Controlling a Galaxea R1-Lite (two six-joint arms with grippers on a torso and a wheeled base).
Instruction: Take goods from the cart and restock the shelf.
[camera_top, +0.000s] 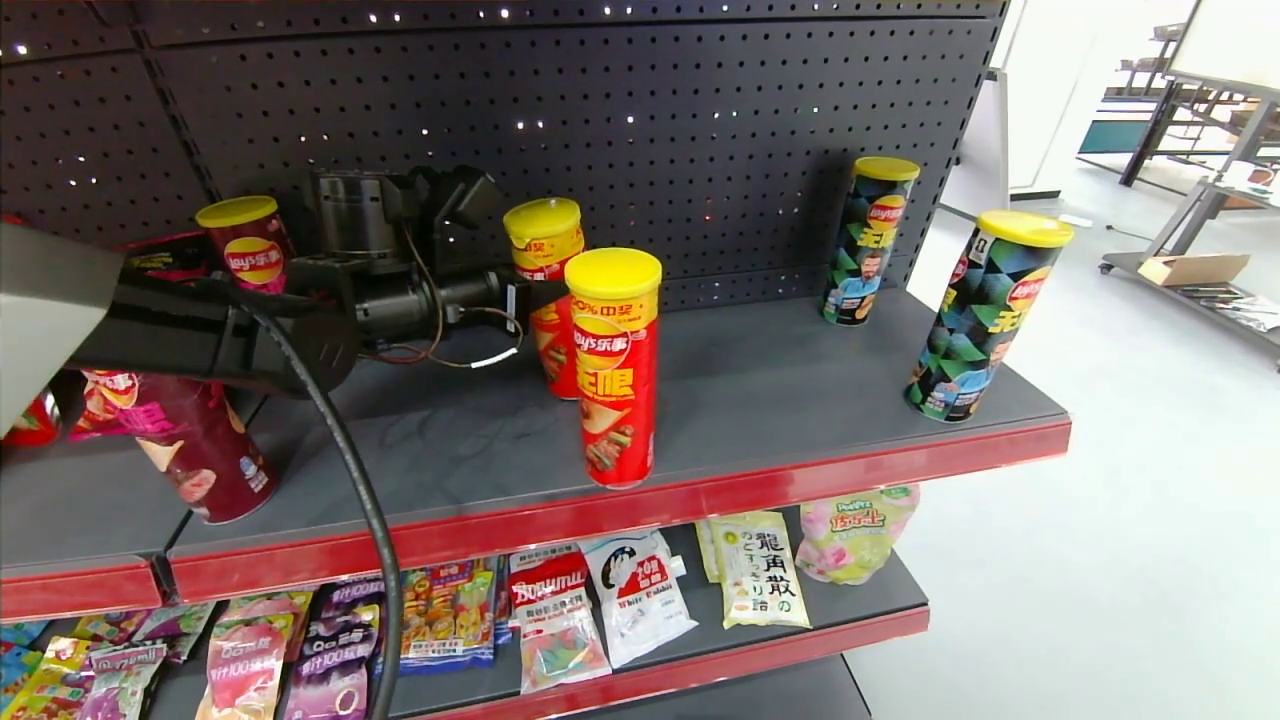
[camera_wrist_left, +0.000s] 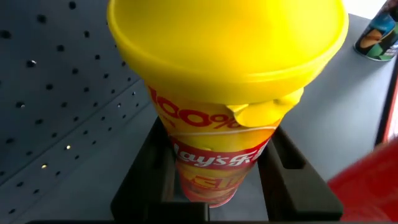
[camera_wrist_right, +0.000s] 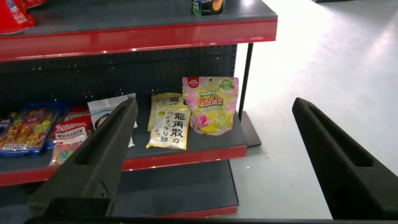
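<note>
On the upper shelf (camera_top: 780, 390), back row: red chip can (camera_top: 541, 240), yellow lid, pinched by the left tool (camera_top: 525, 295), just behind a matching can (camera_top: 612, 370) at the front edge. Right tool (camera_wrist_right: 217, 155): fingers (camera_wrist_right: 93, 162) spread wide, facing snack bags (camera_wrist_right: 208, 106) on a lower shelf (camera_wrist_right: 180, 157).

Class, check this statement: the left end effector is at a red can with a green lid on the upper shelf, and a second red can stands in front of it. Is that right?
Not quite. The lid of the can at the left end effector is yellow, not green, as the left wrist view shows. The rest holds: the can is red, on the upper shelf, with a second red can in front.
</note>
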